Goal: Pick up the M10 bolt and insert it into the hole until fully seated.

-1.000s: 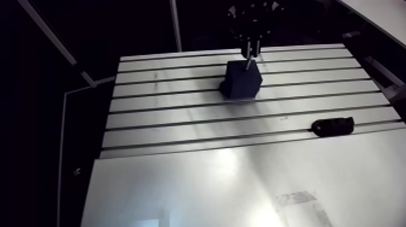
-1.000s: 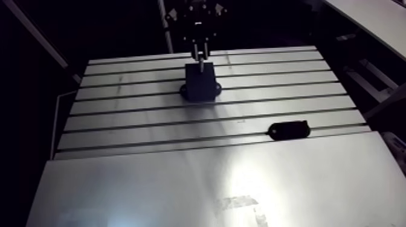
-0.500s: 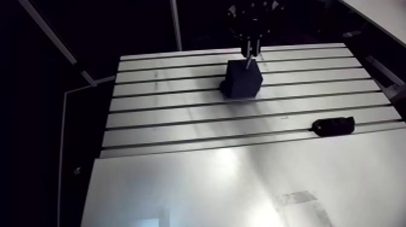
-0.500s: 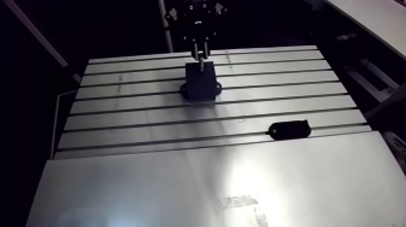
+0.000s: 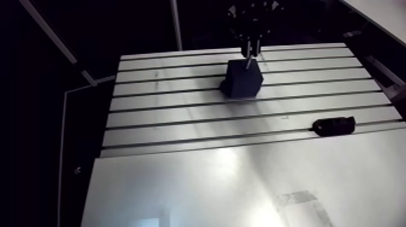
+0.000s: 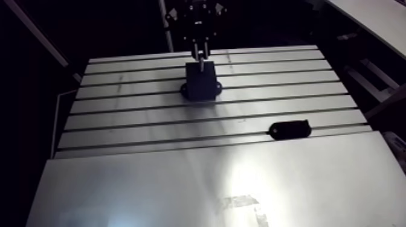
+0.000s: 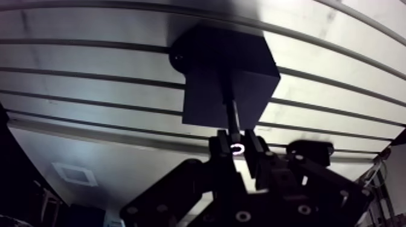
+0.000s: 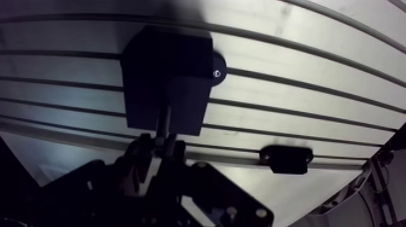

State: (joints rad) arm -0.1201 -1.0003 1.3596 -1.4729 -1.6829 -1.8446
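Observation:
A dark block (image 5: 241, 81) stands on the far part of the slotted aluminium table (image 5: 181, 115). My gripper (image 7: 237, 148) hangs right over it, shut on the head end of the M10 bolt (image 7: 232, 118). The bolt's thin shaft points down from between the fingertips (image 7: 257, 148) onto the block's top face (image 8: 166, 78). In the arm view the shaft's tip (image 5: 248, 61) meets the block's upper edge. I cannot make out the hole in the dark top, nor how deep the tip sits.
A flat black holder (image 5: 333, 125) with two screw points lies on the table's right side, well apart from the block. A smooth metal plate (image 5: 241, 187) covers the near half of the table. The table's edges drop off into a dark room.

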